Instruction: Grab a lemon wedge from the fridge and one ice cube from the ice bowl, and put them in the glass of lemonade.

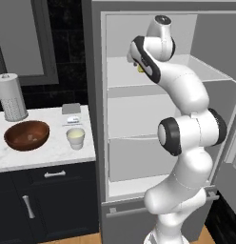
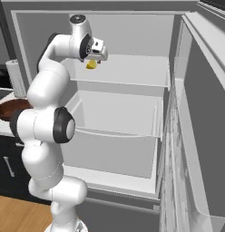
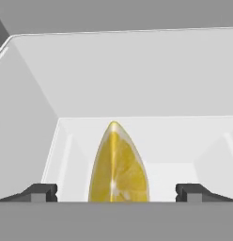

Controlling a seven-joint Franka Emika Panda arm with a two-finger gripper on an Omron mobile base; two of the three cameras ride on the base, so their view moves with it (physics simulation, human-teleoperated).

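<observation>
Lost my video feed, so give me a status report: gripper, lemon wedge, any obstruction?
Gripper open, inside fridge at top shelf. Lemon wedge between fingertips, not gripped. Nothing blocking.

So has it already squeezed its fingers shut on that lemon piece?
No, in the hand view the two fingertips stand wide apart on either side of the lemon wedge, with clear gaps between them and the fruit.

Lighting was even and diffuse in all views; no visible source. The fridge interior was bright white, with soft shading under the shelves. The arm cast no sharp shadow. Faint gloss showed on the ice bowl. Rendering was slightly soft and pixelated. The lemon wedge appeared close, mildly blurred.
</observation>
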